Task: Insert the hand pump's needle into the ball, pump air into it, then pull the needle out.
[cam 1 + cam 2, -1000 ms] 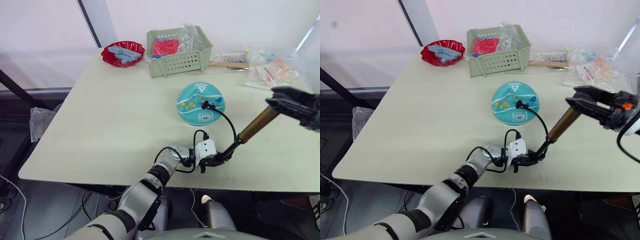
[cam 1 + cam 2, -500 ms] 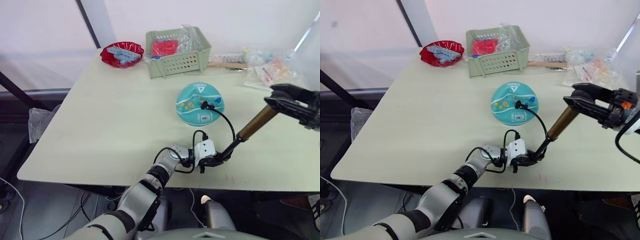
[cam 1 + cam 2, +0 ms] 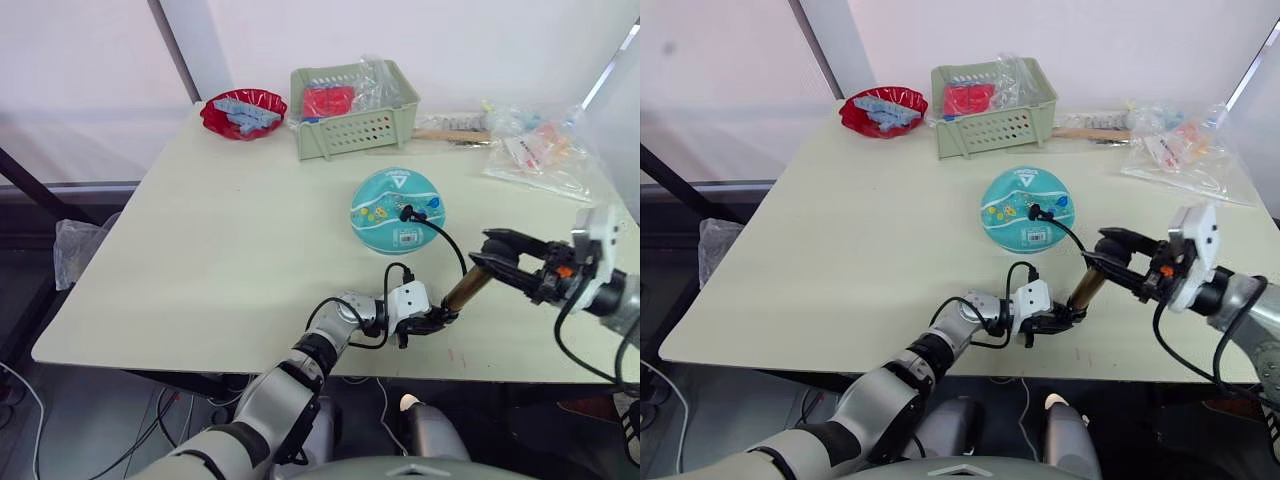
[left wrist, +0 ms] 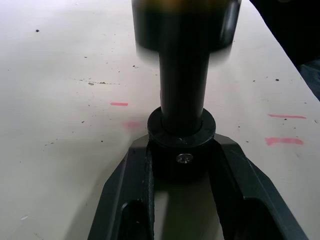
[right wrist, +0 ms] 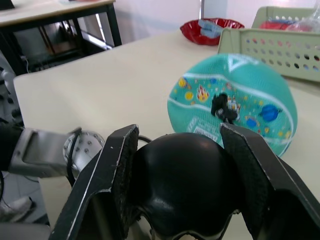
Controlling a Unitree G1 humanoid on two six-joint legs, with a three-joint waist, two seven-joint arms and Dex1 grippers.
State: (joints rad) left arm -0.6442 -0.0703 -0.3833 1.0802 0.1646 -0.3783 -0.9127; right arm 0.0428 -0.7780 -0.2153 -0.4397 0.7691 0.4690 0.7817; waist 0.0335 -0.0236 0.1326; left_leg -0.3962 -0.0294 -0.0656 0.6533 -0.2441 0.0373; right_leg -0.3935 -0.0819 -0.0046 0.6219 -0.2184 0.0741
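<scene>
The pale cream rectangular surface (image 3: 230, 240) carried everything. Toward its far edge stood a light green perforated plastic basket (image 3: 357, 110) holding red packets and clear wrap, with a red scalloped bowl (image 3: 243, 110) of pale blue pieces beside it nearer the far left corner, and clear plastic bags (image 3: 540, 150) of small colourful items lay toward the far right corner. The teal basketball-style ball (image 3: 399, 210) with cartoon prints and a white triangle logo rested near the middle of the surface, somewhat toward the right edge. The slim brass-gold hand pump (image 3: 462, 288) with black caps stood tilted near the front edge, just in front of the ball, its base toward the front edge and its handle end raised toward the right edge. The right end effector (image 3: 1118, 258) was closed on the pump's black handle end (image 5: 182, 187), one finger on each side of it. The left end effector (image 3: 432, 322) was clamped on the pump's black base collar (image 4: 181, 145) just above the surface. The thin black hose (image 3: 450, 240) arched from the pump up to the ball, where the needle's small black fitting (image 5: 221, 106) sat against the ball's skin, the metal pin itself too small to make out.
</scene>
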